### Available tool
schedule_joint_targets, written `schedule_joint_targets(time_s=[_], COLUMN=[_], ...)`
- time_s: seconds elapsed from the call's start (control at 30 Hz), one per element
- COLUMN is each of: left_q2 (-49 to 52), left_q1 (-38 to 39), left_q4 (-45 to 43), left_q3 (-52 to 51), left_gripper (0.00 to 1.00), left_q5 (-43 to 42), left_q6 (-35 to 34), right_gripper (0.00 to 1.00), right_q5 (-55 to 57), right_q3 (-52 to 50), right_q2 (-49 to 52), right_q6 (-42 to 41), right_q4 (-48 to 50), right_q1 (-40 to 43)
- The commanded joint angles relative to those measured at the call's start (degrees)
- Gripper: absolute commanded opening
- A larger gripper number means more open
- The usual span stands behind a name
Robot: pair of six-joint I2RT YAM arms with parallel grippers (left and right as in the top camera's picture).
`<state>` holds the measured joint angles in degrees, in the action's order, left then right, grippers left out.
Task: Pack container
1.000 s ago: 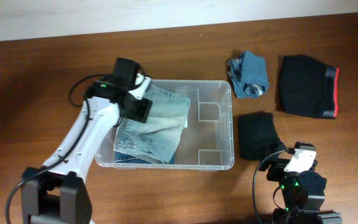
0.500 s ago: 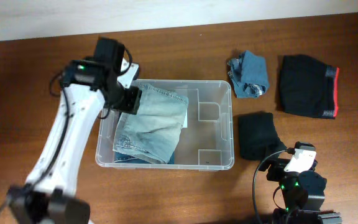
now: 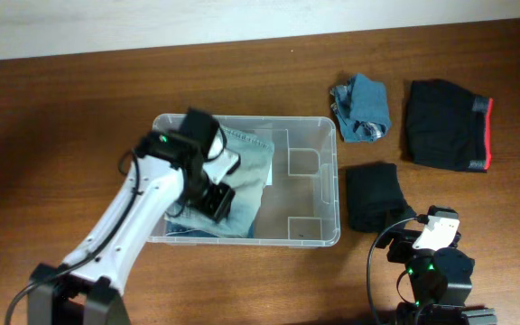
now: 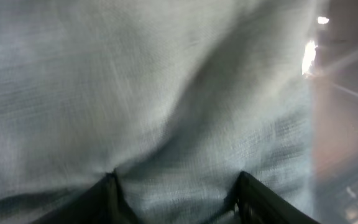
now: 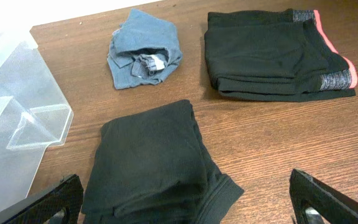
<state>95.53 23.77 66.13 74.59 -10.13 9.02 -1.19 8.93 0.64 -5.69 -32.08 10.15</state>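
Observation:
The clear plastic container [image 3: 307,194] stands mid-table and holds folded light-blue jeans [image 3: 246,170] in its left half. My left gripper [image 3: 213,195] is down inside the container on the jeans. In the left wrist view the denim [image 4: 166,93] fills the frame, and the gripper [image 4: 178,186] has its fingers apart and pressed into the cloth. The right end of the container also shows in the right wrist view [image 5: 17,106]. My right gripper [image 5: 185,202] is open and empty at the table's front right, just short of a folded black garment [image 5: 148,155].
A crumpled blue garment [image 3: 361,106] lies at the back right. Folded black shorts with a red-trimmed waistband [image 3: 448,125] lie further right. The folded black garment [image 3: 373,197] lies beside the container's right wall.
My left arm lifted to the container's back-left corner, then came forward and down onto the middle of the jeans. The right arm has not moved.

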Motion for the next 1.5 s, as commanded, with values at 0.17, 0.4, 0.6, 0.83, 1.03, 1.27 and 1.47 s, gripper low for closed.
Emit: schedule_joint_targets(time_s=[0.17, 0.4, 0.6, 0.83, 1.03, 1.27, 1.47], left_q2=[0.3, -1.3, -2.2, 3.2, 17.3, 17.4, 11.4], left_q1=[-2.9, -4.4, -4.4, -4.5, -4.5, -4.5, -4.5], left_q4=[-14.9, -7.2, -9.0, -17.9, -19.2, -13.0, -0.1], left_q3=[-18.1, -3.5, 10.1, 9.8, 9.8, 14.3, 31.8], left_gripper=[0.52, 0.5, 0.59, 0.62, 0.61, 0.5, 0.52], left_q5=[1.5, -3.1, -1.4, 1.7, 2.5, 2.5, 3.7], left_q6=[-10.1, -11.0, -7.2, -2.9, -2.9, -5.1, -5.1], right_gripper=[0.98, 0.98, 0.98, 0.98, 0.98, 0.99, 0.98], right_q5=[-0.3, -0.3, -0.3, -0.3, -0.3, -0.3, -0.3], right_q3=[-0.4, -0.4, -0.4, -0.4, -0.4, -0.4, -0.4], right_q2=[-0.3, -0.3, -0.3, -0.3, -0.2, -0.2, -0.2], right_q6=[0.3, 0.3, 0.4, 0.3, 0.4, 0.4, 0.4], right_q4=[0.0, 0.0, 0.0, 0.0, 0.0, 0.0, 0.0], right_q1=[0.4, 0.4, 0.4, 0.4, 0.4, 0.4, -0.3])
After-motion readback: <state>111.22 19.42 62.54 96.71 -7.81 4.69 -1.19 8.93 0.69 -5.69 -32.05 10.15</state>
